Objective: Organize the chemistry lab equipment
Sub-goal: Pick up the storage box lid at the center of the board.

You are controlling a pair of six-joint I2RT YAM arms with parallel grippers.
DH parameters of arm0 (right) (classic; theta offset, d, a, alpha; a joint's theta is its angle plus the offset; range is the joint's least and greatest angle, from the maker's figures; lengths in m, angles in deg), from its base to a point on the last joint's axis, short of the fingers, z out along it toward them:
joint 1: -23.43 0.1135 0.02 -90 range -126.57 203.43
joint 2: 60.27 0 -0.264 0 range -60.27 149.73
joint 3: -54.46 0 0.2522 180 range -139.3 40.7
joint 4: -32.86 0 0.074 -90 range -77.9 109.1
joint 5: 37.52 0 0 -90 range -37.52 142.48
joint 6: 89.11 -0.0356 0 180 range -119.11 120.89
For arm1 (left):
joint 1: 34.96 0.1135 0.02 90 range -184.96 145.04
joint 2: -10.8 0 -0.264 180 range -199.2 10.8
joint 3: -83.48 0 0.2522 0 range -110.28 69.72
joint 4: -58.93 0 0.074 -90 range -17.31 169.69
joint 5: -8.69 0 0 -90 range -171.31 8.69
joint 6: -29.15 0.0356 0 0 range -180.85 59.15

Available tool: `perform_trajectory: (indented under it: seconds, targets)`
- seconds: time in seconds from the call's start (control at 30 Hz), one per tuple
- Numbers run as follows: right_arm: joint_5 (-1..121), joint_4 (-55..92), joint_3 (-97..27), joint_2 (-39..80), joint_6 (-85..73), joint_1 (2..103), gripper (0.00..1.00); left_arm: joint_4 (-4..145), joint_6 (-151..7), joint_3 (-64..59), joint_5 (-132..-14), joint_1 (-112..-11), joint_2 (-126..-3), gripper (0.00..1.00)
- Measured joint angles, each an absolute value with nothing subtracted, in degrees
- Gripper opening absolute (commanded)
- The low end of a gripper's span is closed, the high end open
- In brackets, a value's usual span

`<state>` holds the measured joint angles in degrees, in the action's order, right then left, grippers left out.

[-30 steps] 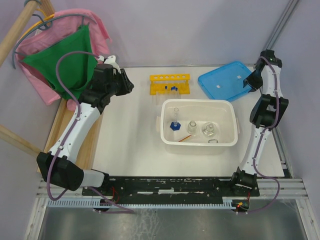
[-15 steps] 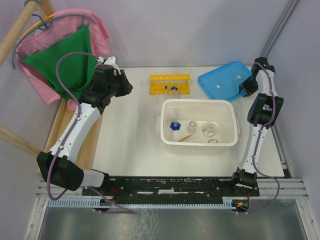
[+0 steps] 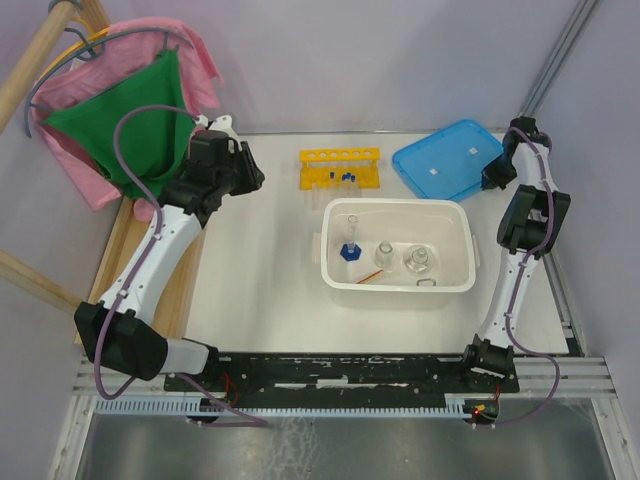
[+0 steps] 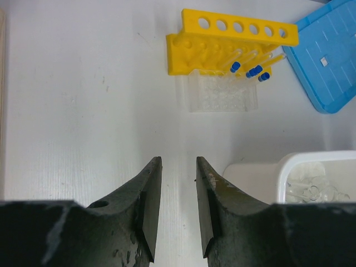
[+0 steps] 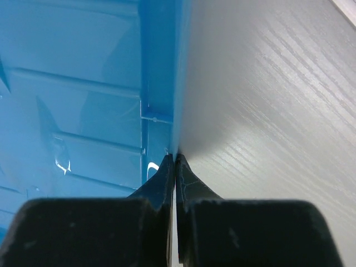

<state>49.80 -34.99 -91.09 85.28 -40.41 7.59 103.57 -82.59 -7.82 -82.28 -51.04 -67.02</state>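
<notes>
Though apart, rack (image 4: 192,53) beyond end effector (image 4: 178,162)

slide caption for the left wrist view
Left hand open over the table, yellow rack with blue-capped tubes ahead, blue lid and white tub at right.

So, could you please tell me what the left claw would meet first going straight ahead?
The left claw would probably reach the left end of the yellow test-tube rack, though depth is unclear.
</notes>
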Motion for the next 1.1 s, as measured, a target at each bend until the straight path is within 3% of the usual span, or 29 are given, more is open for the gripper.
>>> perform_trajectory:
  seconds: [0.4,1.1]
  targets:
    - [49.65,-23.95,-74.24,75.86,-46.07,7.64,0.01,103.41,-82.61,-6.96,-79.85,-51.04,-67.37,0.37]
    - [45.17,-21.59,-76.77,54.16,-46.31,7.57,0.01,99.08,-82.66,-3.01,-73.98,-51.06,-63.48,0.39]
